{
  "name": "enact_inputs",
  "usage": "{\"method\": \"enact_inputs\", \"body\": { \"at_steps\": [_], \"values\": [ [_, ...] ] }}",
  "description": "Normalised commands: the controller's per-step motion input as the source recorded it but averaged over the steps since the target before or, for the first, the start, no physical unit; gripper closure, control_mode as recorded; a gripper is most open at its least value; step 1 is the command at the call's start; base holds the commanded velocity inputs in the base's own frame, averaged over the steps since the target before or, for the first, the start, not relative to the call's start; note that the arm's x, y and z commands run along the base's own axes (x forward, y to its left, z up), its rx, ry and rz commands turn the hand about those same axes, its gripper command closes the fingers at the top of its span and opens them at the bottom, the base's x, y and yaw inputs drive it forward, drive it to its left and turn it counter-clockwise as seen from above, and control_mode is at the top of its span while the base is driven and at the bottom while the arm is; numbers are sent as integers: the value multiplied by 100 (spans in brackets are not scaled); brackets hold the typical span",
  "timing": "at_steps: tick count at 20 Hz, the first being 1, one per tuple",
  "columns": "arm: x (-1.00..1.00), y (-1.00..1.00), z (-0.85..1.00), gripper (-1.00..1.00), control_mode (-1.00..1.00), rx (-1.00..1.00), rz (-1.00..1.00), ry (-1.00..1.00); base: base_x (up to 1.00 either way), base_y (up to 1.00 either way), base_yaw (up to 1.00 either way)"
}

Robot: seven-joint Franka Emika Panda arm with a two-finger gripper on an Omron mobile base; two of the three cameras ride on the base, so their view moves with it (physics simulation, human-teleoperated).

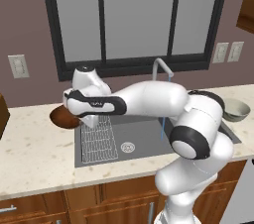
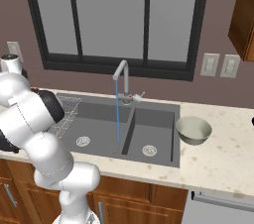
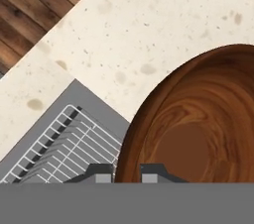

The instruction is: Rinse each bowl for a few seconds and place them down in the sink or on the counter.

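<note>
Round brown wooden bowl [image 3: 198, 124], swirly grain, rim pinched in nearly closed gripper [image 3: 127, 172], arm reaching left, probably above speckled counter [image 3: 149, 29]

1. We see the gripper [image 3: 126, 171] over the sink's left end.
2. The wooden bowl [image 1: 62, 117] sits at its tips.
3. The other bowl [image 1: 235, 109] lies far right, beyond the sink.

Home kitchen: double sink [image 2: 99, 131] w/ running faucet [image 2: 122, 77], stone counter [image 2: 223, 153], wood cabinets [image 1: 114, 198], window [image 2: 109, 15].
</note>
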Motion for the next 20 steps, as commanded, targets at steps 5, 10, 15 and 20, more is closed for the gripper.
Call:
{"method": "enact_inputs", "body": {
  "at_steps": [5, 10, 15, 20],
  "values": [
    [-6, 14, -24, 100, -100, 5, 4, 0, 0, 0, 0],
    [-3, 22, -22, 100, -100, 1, 3, -1, 0, 0, 0],
    [0, 27, -17, 100, -100, 0, 3, -2, 0, 0, 0],
    [-2, 22, -18, 100, -100, 0, 3, 0, 0, 0, 0]
  ]
}}
